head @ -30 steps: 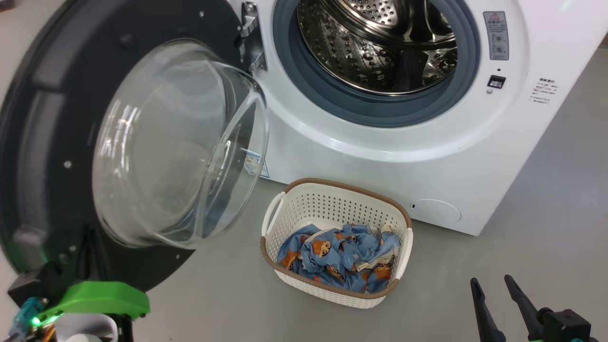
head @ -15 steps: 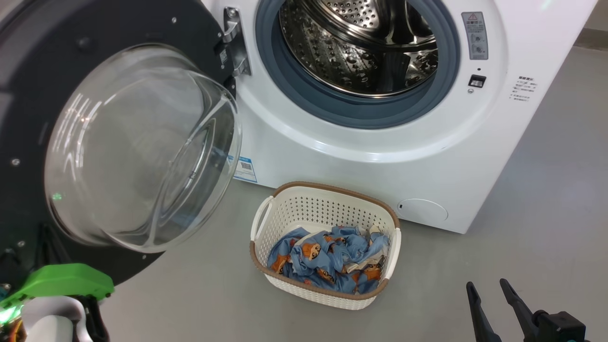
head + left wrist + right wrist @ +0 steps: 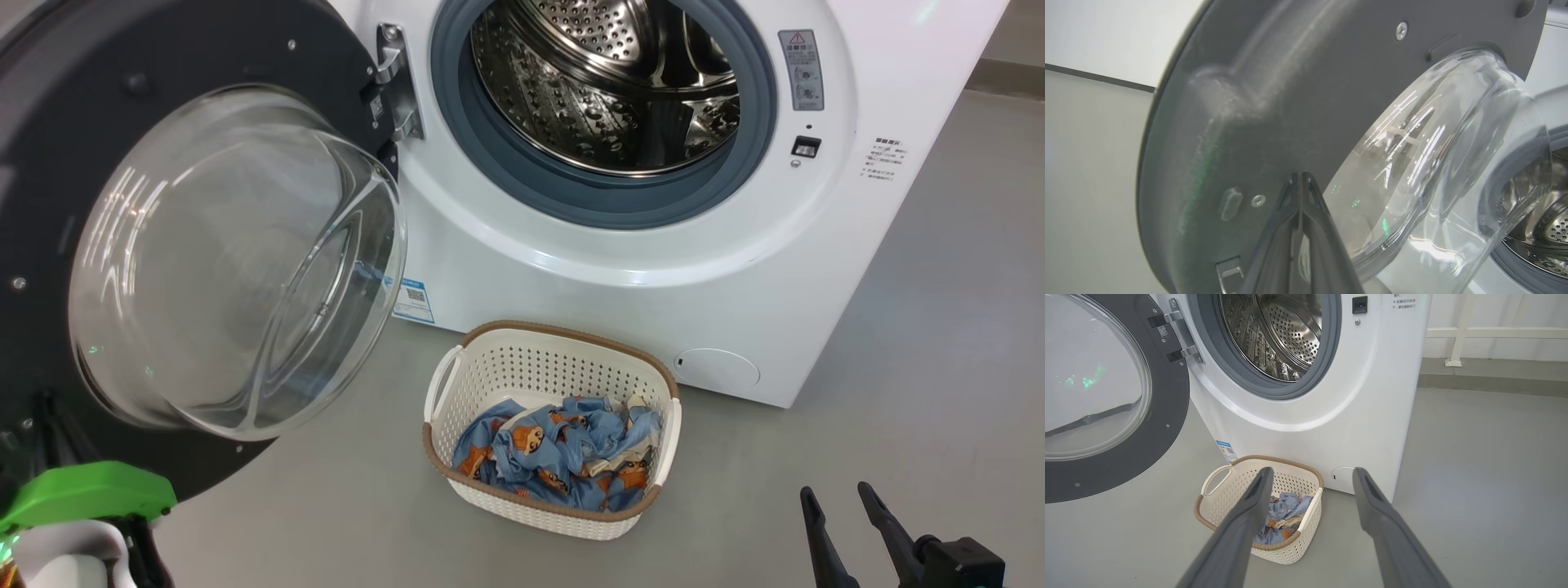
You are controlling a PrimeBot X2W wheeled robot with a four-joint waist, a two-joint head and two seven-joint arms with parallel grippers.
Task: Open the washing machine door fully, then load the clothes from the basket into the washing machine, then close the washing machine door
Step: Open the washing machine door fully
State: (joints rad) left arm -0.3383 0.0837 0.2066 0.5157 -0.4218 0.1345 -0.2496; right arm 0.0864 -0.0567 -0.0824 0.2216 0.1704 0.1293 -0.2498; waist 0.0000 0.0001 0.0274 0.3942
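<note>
Sitting before one washing machine (image 3: 620, 278), one basket (image 3: 555, 367) holds clothes (image 3: 555, 457).

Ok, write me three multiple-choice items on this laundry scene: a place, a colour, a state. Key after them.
1. Where does the basket stand?
A. On the floor before the washing machine.
B. Inside the drum.
C. On top of the machine.

2. What colour is the basket's rim?
A. Green.
B. Brown.
C. Red.

3. How is the right claw?
A. Shut on a basket handle.
B. Shut, holding nothing.
C. Open, holding nothing.

Key: 1 A, it sits on the grey floor below the machine's front; 2 B, a brown band tops the cream walls; 3 C, its fingers stand apart, nothing between.
</note>
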